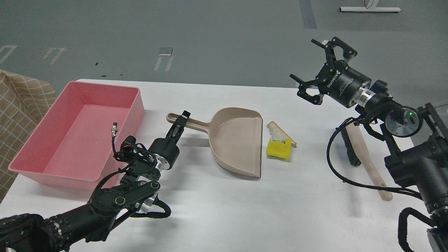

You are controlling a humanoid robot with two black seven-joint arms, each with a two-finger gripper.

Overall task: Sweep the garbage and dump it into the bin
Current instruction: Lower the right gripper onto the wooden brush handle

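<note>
The garbage lies mid-table: a yellow sponge block (278,148) with a white bread wedge (277,132) leaning on its far side. The beige dustpan (238,140) lies just left of them, its open edge close to the sponge. My left gripper (182,120) is shut on the dustpan's handle (196,123). The pink bin (137,117) stands at the left and looks empty. My right gripper (303,59) is open and empty, raised above the table's far right, up and to the right of the garbage.
A hand brush (365,157) with black bristles and a beige handle lies on the table at the right, under my right arm. A checked cloth (21,101) is at the far left, off the table. The white table (280,210) runs to the front.
</note>
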